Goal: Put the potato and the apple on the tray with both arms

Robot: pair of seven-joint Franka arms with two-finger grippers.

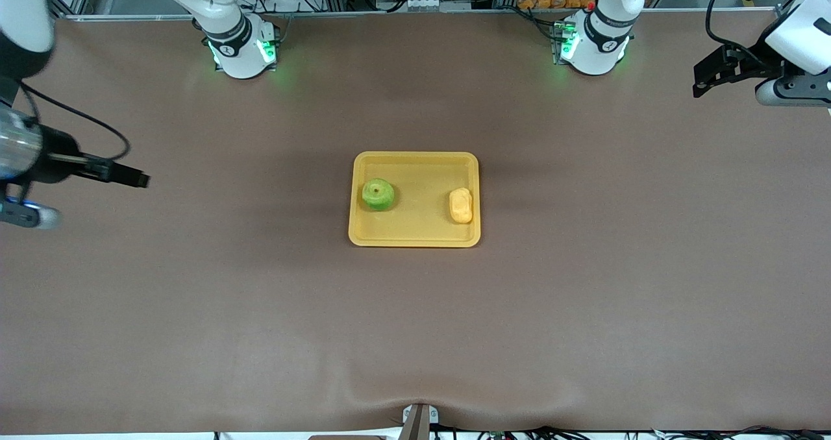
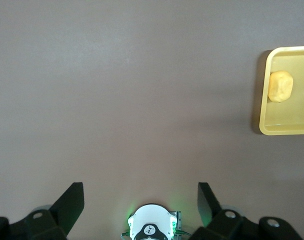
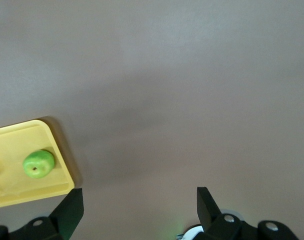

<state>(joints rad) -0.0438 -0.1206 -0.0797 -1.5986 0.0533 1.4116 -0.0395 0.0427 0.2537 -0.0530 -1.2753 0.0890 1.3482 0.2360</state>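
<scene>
Both end effectors, left (image 2: 140,200) and right (image 3: 140,200), hang wide open and empty over the bench's (image 1: 584,297) ends. Mid-bench, the tray (image 1: 415,235) holds the apple (image 1: 378,194), dimple up, and the potato (image 1: 461,205), long axis running toward the front camera.

Apple (image 3: 39,164) on tray (image 3: 11,145) — jaws apart

The table (image 1: 260,310) is bare from its edges in to the tray (image 1: 415,235), which sits at the centre. On the tray, the apple (image 1: 378,194) lies toward the right arm's end and the potato (image 1: 460,205) toward the left arm's end, well apart, with open tray floor between them. The left gripper (image 1: 704,80) and right gripper (image 1: 133,179), both open, hang over the table's end edges, well clear of the tray.
</scene>
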